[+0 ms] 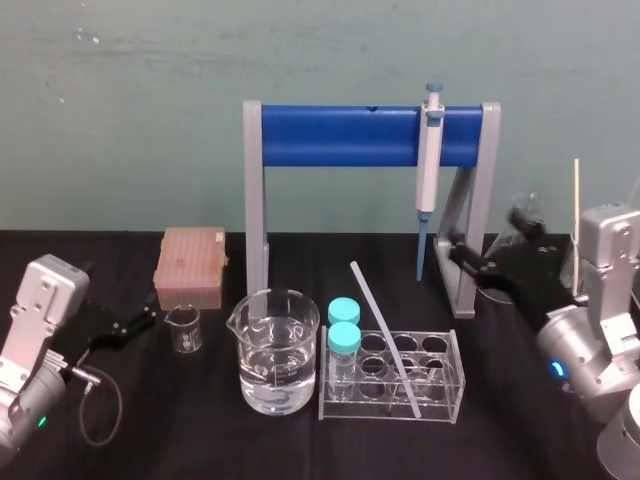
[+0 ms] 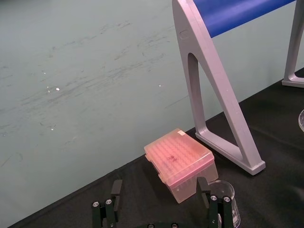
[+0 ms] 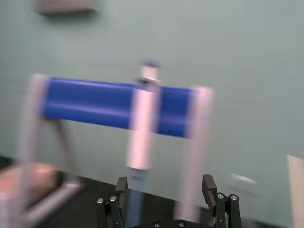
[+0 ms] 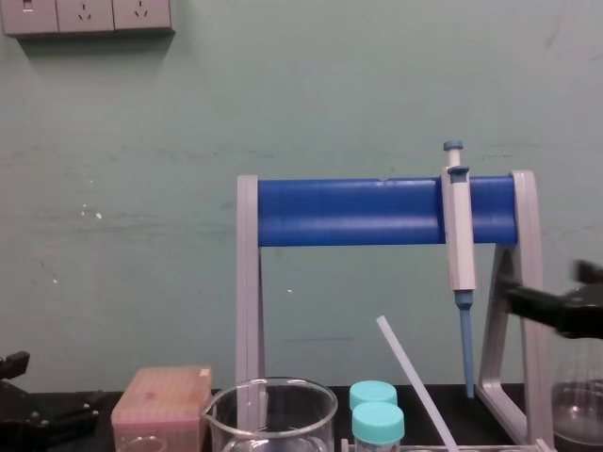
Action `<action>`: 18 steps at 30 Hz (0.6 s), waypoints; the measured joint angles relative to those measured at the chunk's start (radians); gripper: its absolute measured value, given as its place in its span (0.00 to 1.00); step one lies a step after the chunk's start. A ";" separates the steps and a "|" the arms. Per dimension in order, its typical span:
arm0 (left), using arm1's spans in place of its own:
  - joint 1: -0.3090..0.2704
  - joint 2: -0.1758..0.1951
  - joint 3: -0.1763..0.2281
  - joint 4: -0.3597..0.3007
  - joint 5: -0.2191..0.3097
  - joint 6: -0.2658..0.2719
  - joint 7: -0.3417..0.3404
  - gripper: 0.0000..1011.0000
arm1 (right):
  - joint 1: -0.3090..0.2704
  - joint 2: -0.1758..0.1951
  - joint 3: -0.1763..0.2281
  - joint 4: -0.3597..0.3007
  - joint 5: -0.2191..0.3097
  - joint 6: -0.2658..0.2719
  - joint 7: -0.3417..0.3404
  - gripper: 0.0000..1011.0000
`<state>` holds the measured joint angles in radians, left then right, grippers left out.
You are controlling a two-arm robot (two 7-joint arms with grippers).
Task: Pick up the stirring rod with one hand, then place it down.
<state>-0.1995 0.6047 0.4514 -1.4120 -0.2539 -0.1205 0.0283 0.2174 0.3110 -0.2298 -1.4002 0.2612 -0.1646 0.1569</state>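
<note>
The stirring rod (image 1: 385,338) leans in the tube rack (image 1: 455,380), long axis tilted: low end at the rack's front right, top end pointing up, back and left toward the stand (image 1: 340,135). The right gripper (image 3: 164,185) is by the stand's right leg, fingers apart, empty (clear of the rod). The left gripper (image 2: 159,190) is at table left, fingers apart. Black table (image 1: 200,430), green wall (image 1: 120,100). Count: one rod, one pipette (image 1: 430,160), a big beaker (image 1: 278,350), a small beaker (image 1: 184,328), two capped tubes (image 1: 344,340), one pink box (image 1: 190,265).

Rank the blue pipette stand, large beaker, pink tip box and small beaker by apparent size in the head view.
1. pipette stand
2. large beaker
3. pink tip box, which sits farther back
4. small beaker
</note>
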 joint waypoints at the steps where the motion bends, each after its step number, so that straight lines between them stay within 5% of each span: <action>1: 0.000 0.000 0.000 0.000 0.000 0.000 0.000 0.99 | -0.004 -0.005 0.010 -0.003 -0.013 0.013 -0.034 0.99; 6: 0.000 0.000 0.000 0.000 0.000 0.000 0.000 0.99 | -0.025 -0.038 0.060 -0.009 -0.076 0.089 -0.185 0.99; 18: 0.000 0.000 0.000 0.000 0.000 0.000 0.000 0.99 | -0.035 -0.053 0.080 -0.012 -0.091 0.130 -0.219 0.99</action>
<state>-0.1995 0.6047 0.4514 -1.4120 -0.2539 -0.1205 0.0283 0.1822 0.2580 -0.1502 -1.4119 0.1700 -0.0342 -0.0617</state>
